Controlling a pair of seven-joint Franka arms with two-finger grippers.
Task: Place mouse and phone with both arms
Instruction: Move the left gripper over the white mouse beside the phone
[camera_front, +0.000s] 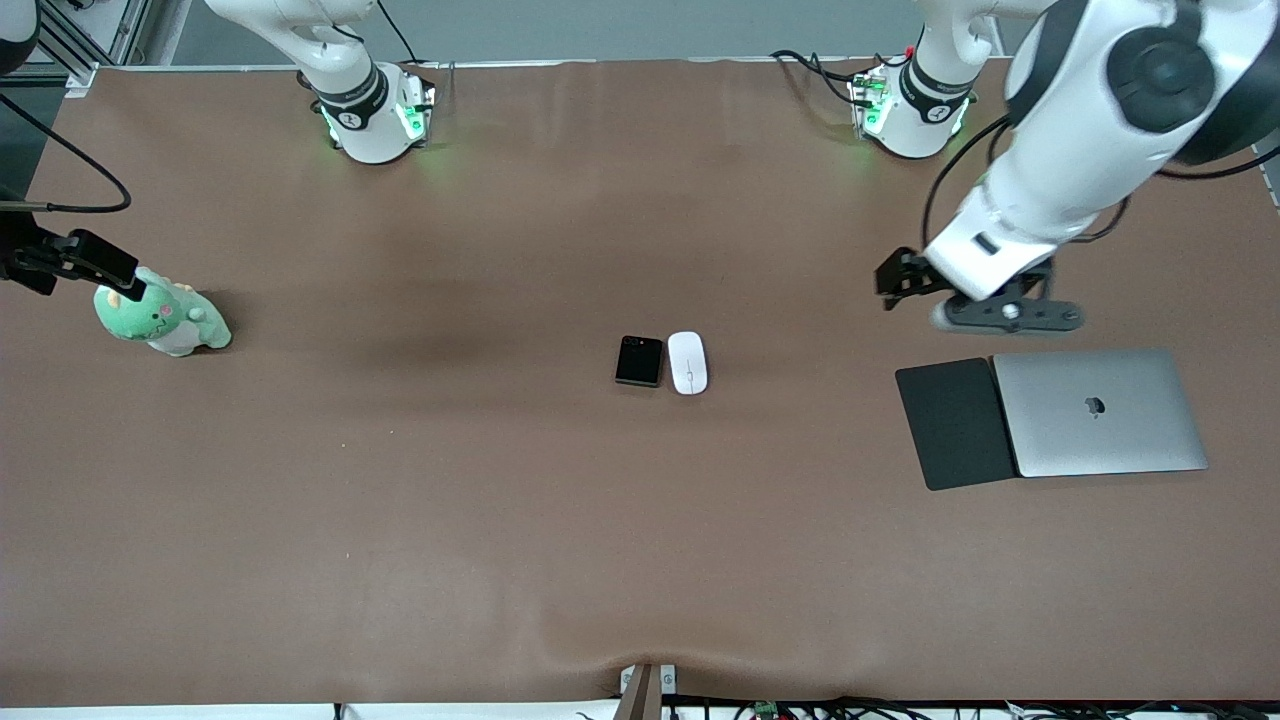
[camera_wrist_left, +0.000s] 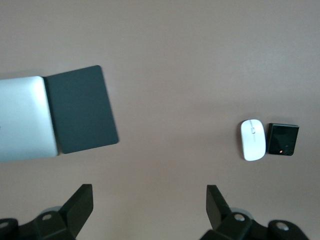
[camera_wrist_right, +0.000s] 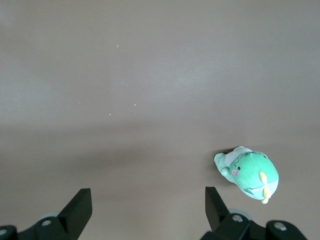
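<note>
Looking down at the brown table (camera_front: 400, 500), we find the mouse (camera_front: 687, 362) near its middle: a small, glossy white oval with a thin grey line along its centre. Just beside it, toward the right arm's end, lies the phone (camera_front: 639, 361), black, nearly square with rounded corners, and about the same size as the mouse. The two sit side by side, so close that we cannot tell whether they touch.

Toward the left arm's end, well apart from the pair, a silver closed laptop (camera_front: 1100, 412) lies flat, with a flat black pad (camera_front: 953, 423) against its edge nearest the mouse. At the right arm's end, a green plush dinosaur (camera_front: 162, 318) rests on the table.

We see the left gripper (camera_wrist_left: 149, 210) up in the air over bare table beside the pad, its fingers (camera_wrist_left: 80, 205) spread wide and holding nothing. The right gripper (camera_wrist_right: 148, 210) hangs over the table next to the plush toy, fingers likewise wide apart and empty. Between either gripper and the mouse and phone we see only bare table.
</note>
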